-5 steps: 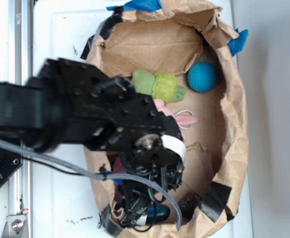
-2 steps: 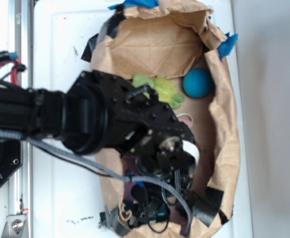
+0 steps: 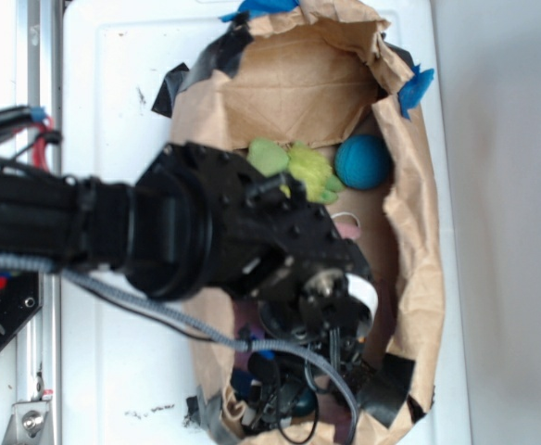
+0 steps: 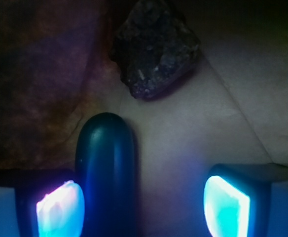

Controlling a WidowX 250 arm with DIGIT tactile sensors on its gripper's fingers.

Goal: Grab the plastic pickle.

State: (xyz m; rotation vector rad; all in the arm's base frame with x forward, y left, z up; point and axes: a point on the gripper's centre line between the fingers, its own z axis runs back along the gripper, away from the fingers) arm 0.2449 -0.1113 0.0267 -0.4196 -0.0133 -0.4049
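Between my two fingertips, my gripper (image 4: 143, 206) stands wide apart and grips nothing yet; the glowing left pad (image 4: 60, 207) sits right against the side of the plastic pickle (image 4: 106, 173), while the right pad (image 4: 226, 206) is well clear, with bare brown paper between it and the pickle. So the pickle lies off-centre in my reach, hugging the left finger, its rounded far end pointing away from me toward a dark, rough lump (image 4: 156, 47) just beyond it. From the exterior view, my arm (image 3: 196, 236) reaches down into the near end of the crumpled paper bag (image 3: 419, 269), whose taped walls keep the toys corralled; the pickle is barely visible there under my wrist and cables. The fuzzy green plush (image 3: 300, 171) and the blue ball (image 3: 362, 161) rest at the far end, well apart from my work. I judge that closing now would trap the pickle, though the right finger must travel most of the way.
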